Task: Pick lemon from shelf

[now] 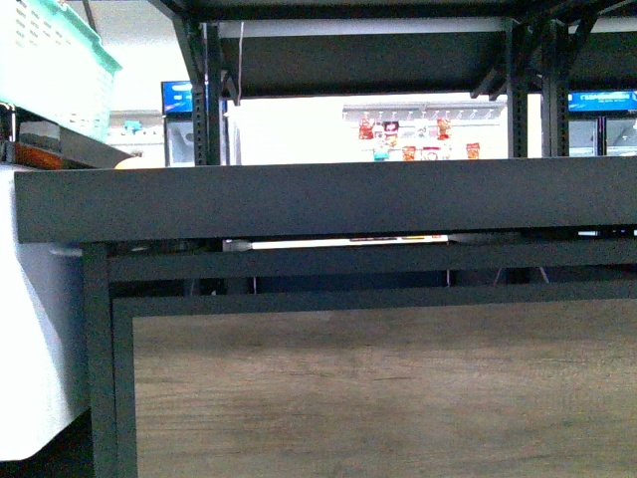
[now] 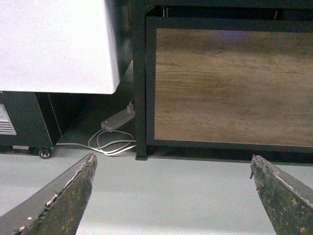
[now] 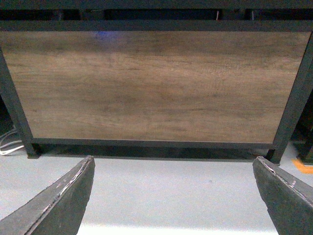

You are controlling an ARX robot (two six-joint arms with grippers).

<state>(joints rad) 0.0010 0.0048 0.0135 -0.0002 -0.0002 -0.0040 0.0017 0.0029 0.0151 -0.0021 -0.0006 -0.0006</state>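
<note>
**Grey floor before a dark shelf, both grippers spread**

The shelf's thick flat tier is seen across the front view, with a wood panel framed beneath it and a pale green basket at upper left. The left gripper is held low over the floor, jaws wide apart and empty, facing the panel. White cables are coiled beside the shelf's leg. The right gripper is likewise spread and empty. The lemon cannot be made out in any view.
</note>
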